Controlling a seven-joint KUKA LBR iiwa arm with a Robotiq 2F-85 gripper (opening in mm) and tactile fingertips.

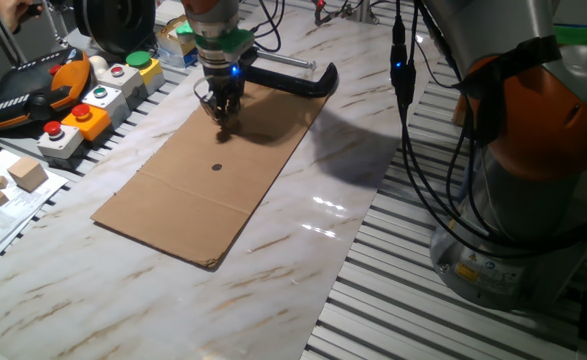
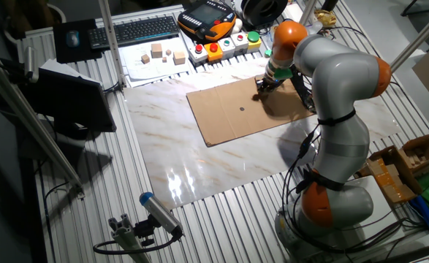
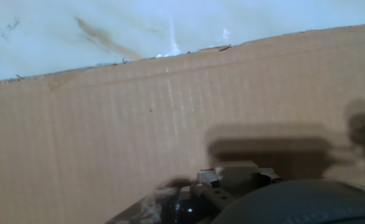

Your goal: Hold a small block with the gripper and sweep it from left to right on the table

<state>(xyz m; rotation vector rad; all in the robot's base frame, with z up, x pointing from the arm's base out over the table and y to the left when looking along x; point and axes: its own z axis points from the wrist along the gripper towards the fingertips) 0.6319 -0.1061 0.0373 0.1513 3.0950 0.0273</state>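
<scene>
The small block (image 3: 237, 169) is showing only in the hand view, as a pale tan square sitting between the fingertips, so the pincer (image 1: 222, 117) appears to be clenching it, low over the far end of the cardboard sheet (image 1: 213, 180). I am judging the main risk to be the cube slipping or twisting out if it is dragging hard on the rough cardboard, since so little of it is being held. Cardboard is lying open toward the dark dot (image 1: 217, 166), and the marble tabletop (image 1: 303, 240) is stretching beyond its edges; the button boxes (image 1: 98, 105) are crowding one side.
</scene>
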